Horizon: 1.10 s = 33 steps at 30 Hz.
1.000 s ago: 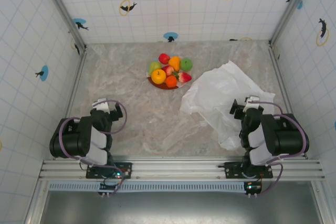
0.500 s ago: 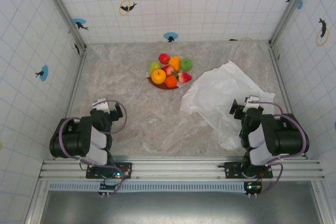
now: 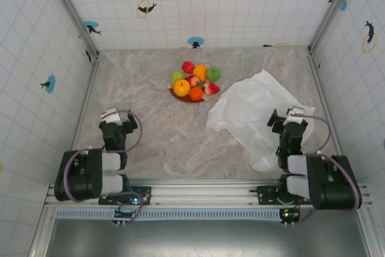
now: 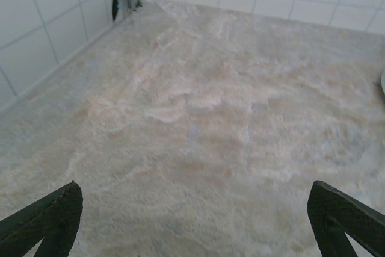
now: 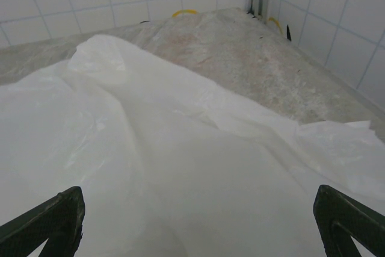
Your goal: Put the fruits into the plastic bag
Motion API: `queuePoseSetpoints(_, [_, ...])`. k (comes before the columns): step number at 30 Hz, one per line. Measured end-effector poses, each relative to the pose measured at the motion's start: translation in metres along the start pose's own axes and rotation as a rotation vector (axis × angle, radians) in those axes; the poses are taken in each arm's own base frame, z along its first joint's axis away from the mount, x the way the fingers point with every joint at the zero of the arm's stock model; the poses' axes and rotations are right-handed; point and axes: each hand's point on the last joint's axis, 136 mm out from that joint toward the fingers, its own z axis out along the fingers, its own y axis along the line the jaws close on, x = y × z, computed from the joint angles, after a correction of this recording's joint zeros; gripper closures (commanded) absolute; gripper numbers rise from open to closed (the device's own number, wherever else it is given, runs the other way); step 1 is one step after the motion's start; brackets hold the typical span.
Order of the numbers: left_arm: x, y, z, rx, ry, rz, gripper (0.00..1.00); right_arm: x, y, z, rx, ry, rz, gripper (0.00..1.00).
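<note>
**Fruits heaped on the plate, both grippers wide open**

The table [image 3: 150,133], a pale marbled surface walled in by white tiles, carried everything. The plastic bag [image 3: 249,109] lay crumpled on its right half, white and creased, running from right of the middle down towards the near edge. The left arm [image 3: 90,173] sat folded at the near left corner and the right arm [image 3: 319,179] at the near right.

The plate [image 3: 185,99] stood towards the far middle, just beside the bag's far left corner. The fruits [image 3: 195,80] were all piled on it: red apples, oranges, a green apple, a pear and a strawberry.

The left gripper [image 3: 116,126] hung over bare table at the near left, its jaws spread wide and holding nothing. The right gripper [image 3: 289,127] hung over the near part of the bag, jaws just as wide and empty. Its fingers [image 5: 45,221] were clear of the film.
</note>
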Motion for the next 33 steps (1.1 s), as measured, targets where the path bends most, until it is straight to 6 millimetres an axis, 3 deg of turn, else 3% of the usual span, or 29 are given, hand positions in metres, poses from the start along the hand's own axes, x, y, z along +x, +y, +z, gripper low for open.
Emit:
queuePoseSetpoints(2, [-0.014,0.002,0.000,-0.017,-0.028,-0.036,0.02,-0.018,0.000,0.005,0.018,-0.015,0.021,0.00])
queuePoseSetpoints(5, [-0.038,0.000,0.004,-0.022,-0.050,-0.123,0.02,-0.061,0.004,0.016,0.043,-0.052,0.073,0.00])
queuePoseSetpoints(9, [-0.073,-0.010,0.014,0.010,-0.060,-0.235,0.02,-0.108,0.011,0.018,0.031,-0.105,0.137,0.00])
queuePoseSetpoints(14, [-0.101,-0.034,0.020,0.105,-0.004,-0.336,0.02,-0.120,0.022,0.016,-0.017,-0.072,0.166,0.00])
queuePoseSetpoints(17, [-0.105,-0.065,0.018,0.197,0.063,-0.347,0.03,-0.122,0.033,0.016,-0.065,-0.026,0.164,0.00])
queuePoseSetpoints(20, [-0.100,-0.111,0.006,0.315,0.141,-0.322,0.04,-0.126,0.052,0.013,-0.131,0.013,0.149,0.00])
queuePoseSetpoints(25, [-0.076,-0.191,-0.027,0.520,0.287,-0.242,0.07,-0.122,0.107,-0.001,-0.292,0.092,0.074,0.00])
queuePoseSetpoints(30, [-0.030,-0.256,-0.060,0.663,0.452,-0.147,0.09,-0.081,0.157,-0.022,-0.420,0.224,-0.041,0.00])
queuePoseSetpoints(33, [0.000,-0.285,-0.082,0.726,0.537,-0.072,0.08,-0.056,0.166,-0.027,-0.441,0.307,-0.083,0.00])
